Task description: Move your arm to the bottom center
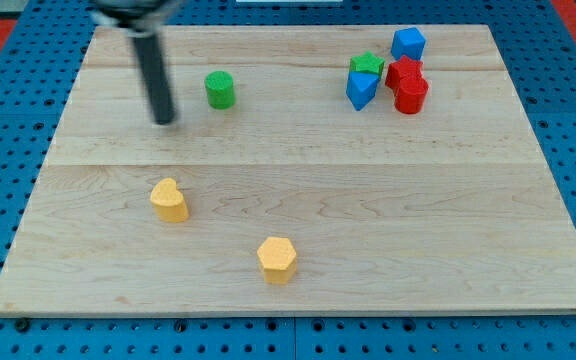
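My tip point(164, 120) rests on the wooden board point(298, 290) in the upper left part of the view. The dark rod rises from it to the view's top. A green cylinder point(219, 89) stands just right of the tip, apart from it. A yellow heart-shaped block point(169, 200) lies below the tip. A yellow hexagonal block point(277, 259) lies near the bottom centre, far from the tip.
At the upper right a cluster sits close together: a green star block point(367, 65), a blue block point(361, 89), a blue block point(408, 43), a red block point(403, 71) and a red cylinder point(411, 96). Blue pegboard surrounds the board.
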